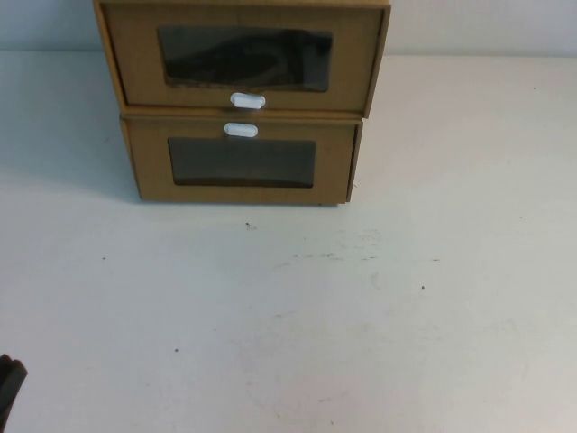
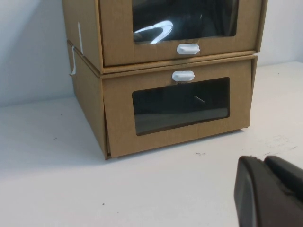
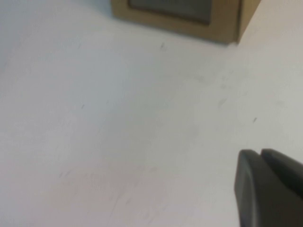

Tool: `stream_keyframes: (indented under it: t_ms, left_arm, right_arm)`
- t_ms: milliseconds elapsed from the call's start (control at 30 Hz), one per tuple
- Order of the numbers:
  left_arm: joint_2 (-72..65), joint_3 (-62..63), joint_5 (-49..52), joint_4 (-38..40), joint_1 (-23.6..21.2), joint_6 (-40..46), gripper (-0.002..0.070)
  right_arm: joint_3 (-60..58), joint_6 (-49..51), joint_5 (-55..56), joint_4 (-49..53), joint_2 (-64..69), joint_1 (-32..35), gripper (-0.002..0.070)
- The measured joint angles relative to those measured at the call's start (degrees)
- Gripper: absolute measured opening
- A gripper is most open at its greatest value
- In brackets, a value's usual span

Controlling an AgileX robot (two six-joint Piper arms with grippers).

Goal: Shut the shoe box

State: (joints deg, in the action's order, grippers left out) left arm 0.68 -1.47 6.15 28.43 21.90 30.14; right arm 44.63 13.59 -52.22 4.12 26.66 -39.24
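Note:
The shoe box [image 1: 243,59] is the upper of two stacked brown boxes at the table's back. It has a wide clear window and a white pull tab [image 1: 247,101] just below that window. It also shows in the left wrist view [image 2: 180,28], its drawer front about level with its frame. My left gripper [image 2: 262,158] is shut and empty, low over the table, well in front of the boxes. A black part of it [image 1: 9,388] shows at the near left edge. My right gripper [image 3: 260,151] is shut and empty over bare table, out of the high view.
The matching lower box [image 1: 242,162] has its white tab [image 1: 241,130] above its window, and its near corner [image 3: 227,23] shows in the right wrist view. The white table [image 1: 297,307] stretches from the boxes to the near edge, and a pale wall stands behind.

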Motion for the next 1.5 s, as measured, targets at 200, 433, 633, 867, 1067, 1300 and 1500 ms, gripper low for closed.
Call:
stream_keyframes:
  t_ms: [200, 433, 633, 867, 1067, 1300, 1500]
  left_arm:
    - [0.00, 0.00, 0.00, 0.00, 0.00, 0.00, -0.0005]
    - [0.00, 0.00, 0.00, 0.00, 0.00, 0.00, -0.0005]
    - [0.00, 0.00, -0.08, 0.00, 0.00, 0.00, -0.0005]
    - [0.00, 0.00, -0.08, 0.00, 0.00, 0.00, -0.0005]
    - [0.00, 0.00, -0.08, 0.00, 0.00, 0.00, -0.0005]
    - [0.00, 0.00, -0.08, 0.00, 0.00, 0.00, -0.0005]
    - [0.00, 0.00, -0.08, 0.00, 0.00, 0.00, -0.0005]
  right_arm:
    - [-12.96, 0.00, 23.95, 5.44, -1.64, 15.60, -0.0011]
    - [-31.87, 0.00, 36.94, 2.93, -13.56, 33.96, -0.0011]
    - [-38.63, 0.00, 37.11, 2.28, -25.67, 39.06, -0.0011]
    - [-41.44, 0.00, 37.12, 2.06, -27.10, 38.92, -0.0011]
    - [-46.05, 0.00, 39.75, 2.06, -27.15, 38.01, -0.0011]
    - [-46.17, -3.47, 40.92, 2.23, -27.24, 38.01, -0.0011]
    - [-46.17, -18.15, 33.35, -8.80, -27.24, 38.01, -0.0011]
